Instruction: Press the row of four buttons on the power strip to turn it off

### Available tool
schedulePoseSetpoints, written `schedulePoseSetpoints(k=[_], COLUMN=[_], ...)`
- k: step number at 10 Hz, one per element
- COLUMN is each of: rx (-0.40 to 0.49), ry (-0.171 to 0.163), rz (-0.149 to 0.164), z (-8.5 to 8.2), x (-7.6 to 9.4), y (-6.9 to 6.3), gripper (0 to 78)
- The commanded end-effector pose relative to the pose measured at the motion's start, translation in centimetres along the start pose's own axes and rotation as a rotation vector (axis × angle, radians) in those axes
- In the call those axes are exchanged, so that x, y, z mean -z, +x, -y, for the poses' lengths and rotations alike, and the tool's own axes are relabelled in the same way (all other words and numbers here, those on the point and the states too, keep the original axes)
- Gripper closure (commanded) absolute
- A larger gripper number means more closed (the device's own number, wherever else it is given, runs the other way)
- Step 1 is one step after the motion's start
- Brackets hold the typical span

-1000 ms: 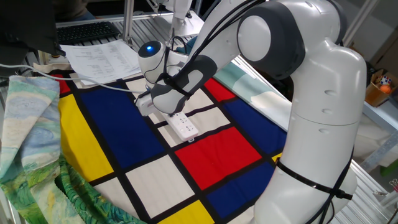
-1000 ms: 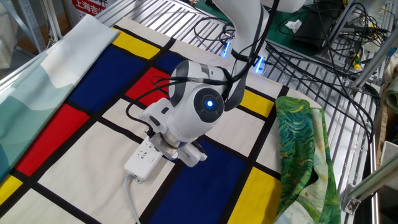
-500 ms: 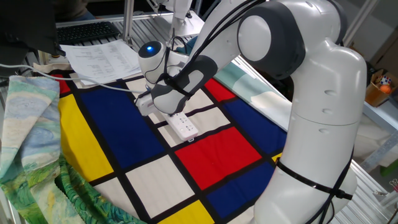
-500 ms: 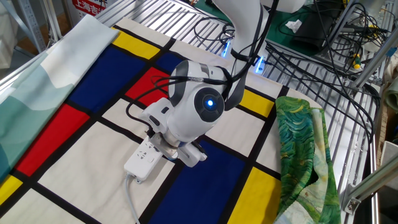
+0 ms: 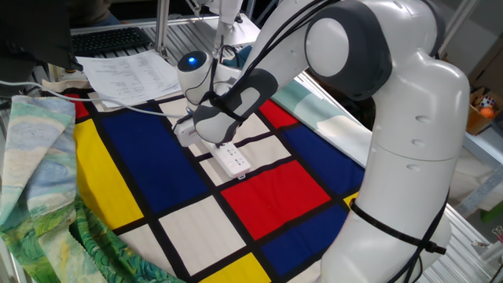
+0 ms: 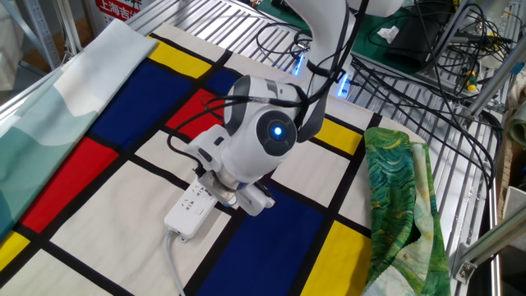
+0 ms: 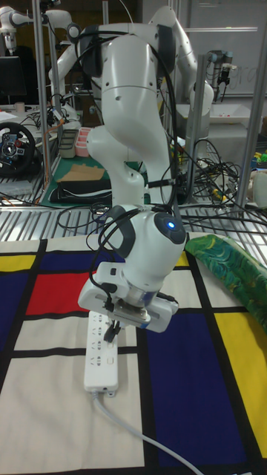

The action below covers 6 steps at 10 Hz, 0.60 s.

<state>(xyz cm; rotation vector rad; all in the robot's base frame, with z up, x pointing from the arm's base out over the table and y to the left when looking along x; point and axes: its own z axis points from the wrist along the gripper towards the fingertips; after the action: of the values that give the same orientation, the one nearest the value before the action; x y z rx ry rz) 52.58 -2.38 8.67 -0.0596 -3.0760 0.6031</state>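
The white power strip (image 5: 233, 160) (image 6: 191, 210) (image 7: 101, 358) lies on a checked cloth of red, blue, yellow and white squares (image 5: 149, 169). Its white cable (image 7: 145, 439) leaves the end nearest the tall fixed view's camera. My gripper (image 7: 112, 329) (image 6: 223, 196) points down at the strip's far half, with the bulky wrist and its blue light directly above. In the tall fixed view a dark fingertip reaches down to the strip's top face. The wrist hides the fingertips in both other views. The four buttons are too small to pick out among the marks on the strip.
A stack of white papers (image 5: 130, 74) and a keyboard (image 5: 111, 38) sit beyond the cloth. A green patterned cloth (image 6: 403, 205) (image 5: 39, 161) is bunched along one side and a pale teal sheet (image 6: 49, 115) along the other. Black cables (image 6: 403, 78) lie on the wire shelf.
The wrist has shifted a little along the strip and risen slightly. The power strip has not moved.
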Motion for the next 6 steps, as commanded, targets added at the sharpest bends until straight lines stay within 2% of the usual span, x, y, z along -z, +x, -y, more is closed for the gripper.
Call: schedulePoseSetpoints(k=[1,6], rx=[-0.005,0.007], ry=[-0.001,0.001], rz=[-0.003,-0.009], z=[0.07,0.64], x=[0.61,1.33], y=[0.22,0.66], gripper=[77.6,77.6])
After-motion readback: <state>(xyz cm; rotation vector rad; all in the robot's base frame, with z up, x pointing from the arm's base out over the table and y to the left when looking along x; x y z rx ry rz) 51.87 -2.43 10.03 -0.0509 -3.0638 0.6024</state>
